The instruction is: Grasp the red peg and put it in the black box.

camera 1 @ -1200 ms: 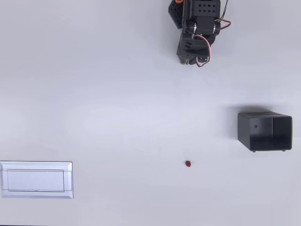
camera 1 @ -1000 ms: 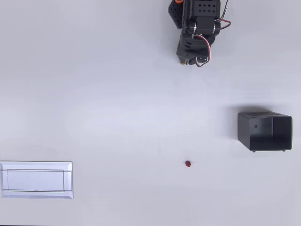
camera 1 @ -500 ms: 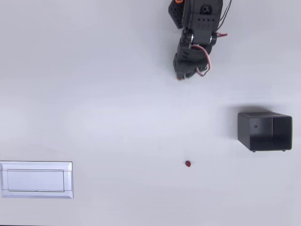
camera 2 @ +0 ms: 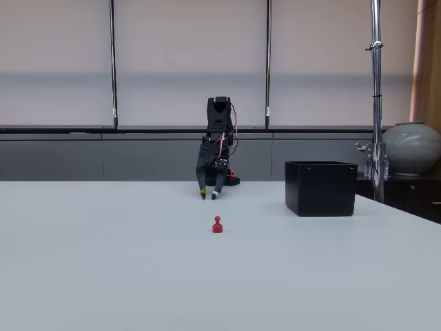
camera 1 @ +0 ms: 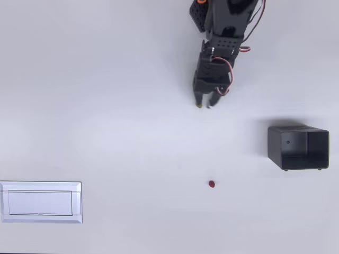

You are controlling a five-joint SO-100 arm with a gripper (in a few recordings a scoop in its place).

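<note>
The red peg (camera 1: 212, 184) stands alone on the white table, a small upright pawn shape in the fixed view (camera 2: 217, 225). The black box (camera 1: 298, 147) sits to its right in the overhead view, open side up, nothing visible inside; in the fixed view the black box (camera 2: 321, 187) stands right of the peg. My gripper (camera 1: 204, 105) hangs from the black arm, well behind the peg and apart from it. In the fixed view the gripper (camera 2: 208, 195) points down just above the table, its two tips slightly parted with nothing between them.
A flat white tray (camera 1: 41, 201) lies at the lower left of the overhead view. The arm's base (camera 1: 220, 13) is at the top edge. A metal pole (camera 2: 375, 96) and a round jar (camera 2: 412, 147) stand beyond the table at the right.
The arm has stretched forward, carrying the gripper toward the peg and lower over the table. Its tips now show a small gap. Peg, box and tray have not moved.
</note>
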